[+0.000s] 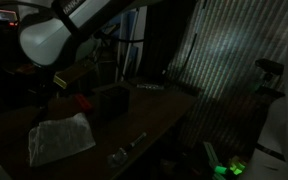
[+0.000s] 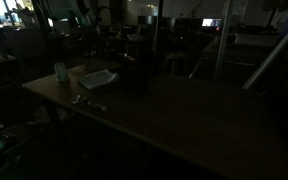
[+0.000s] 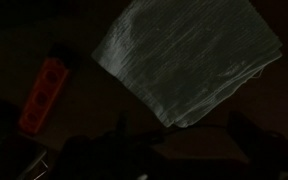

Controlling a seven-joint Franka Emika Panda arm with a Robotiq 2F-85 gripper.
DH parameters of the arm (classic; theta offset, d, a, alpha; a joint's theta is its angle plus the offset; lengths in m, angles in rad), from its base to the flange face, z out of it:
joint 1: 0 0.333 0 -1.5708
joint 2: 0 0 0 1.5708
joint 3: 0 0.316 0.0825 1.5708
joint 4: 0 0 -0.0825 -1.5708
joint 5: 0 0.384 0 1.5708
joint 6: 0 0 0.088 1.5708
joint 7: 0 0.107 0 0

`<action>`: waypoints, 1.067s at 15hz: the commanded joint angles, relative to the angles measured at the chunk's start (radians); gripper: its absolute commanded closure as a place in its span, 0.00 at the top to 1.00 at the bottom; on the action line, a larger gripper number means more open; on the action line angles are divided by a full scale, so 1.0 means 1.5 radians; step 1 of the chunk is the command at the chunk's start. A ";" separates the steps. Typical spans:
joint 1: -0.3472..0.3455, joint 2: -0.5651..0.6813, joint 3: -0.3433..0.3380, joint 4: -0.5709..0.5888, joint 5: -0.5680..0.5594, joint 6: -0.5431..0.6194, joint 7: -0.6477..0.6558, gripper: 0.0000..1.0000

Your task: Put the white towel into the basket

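White towel [image 1: 60,138] lies flat and slightly rumpled on the dark wooden table [image 1: 159,110], near the front edge, with nothing resting on it. In an exterior view it shows as a pale patch [image 2: 97,77] close to a small greenish cup [image 2: 60,71]. In the wrist view the towel [image 3: 189,55] fills the upper right, 1 corner pointing down toward the gripper [image 3: 179,155]. That suggests the hand is hanging over the table just short of the cloth, lined up for a grasp at that near corner or edge.

The room is very dim. The gripper is only a dark outline along the bottom of the wrist view, but the jaws stand wide open. Nothing pale shows between them, so the towel does not appear to be held. The white arm [image 1: 49,35] leans in from above, over the table near the towel.

A red-orange block [image 3: 44,95] sits on the table beside the gripper's line, apart from the towel. A dark boxy shape [image 1: 112,100] beyond the towel is probably the basket, though the light is too poor to be sure. A small metallic item [image 1: 124,150] lies near the table edge.

By my reading the task is at its start: the towel is on the table, outside the basket.
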 commanded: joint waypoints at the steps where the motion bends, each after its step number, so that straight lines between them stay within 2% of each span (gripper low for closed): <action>1: 0.022 0.072 -0.022 0.051 0.002 0.030 -0.056 1.00; 9: 0.034 0.210 -0.038 0.120 0.013 0.027 -0.128 1.00; 14: 0.024 0.253 -0.040 0.138 0.025 0.015 -0.157 1.00; 15: 0.022 0.250 -0.039 0.135 0.031 0.015 -0.156 0.82; 16: 0.019 0.245 -0.036 0.129 0.036 0.017 -0.160 0.74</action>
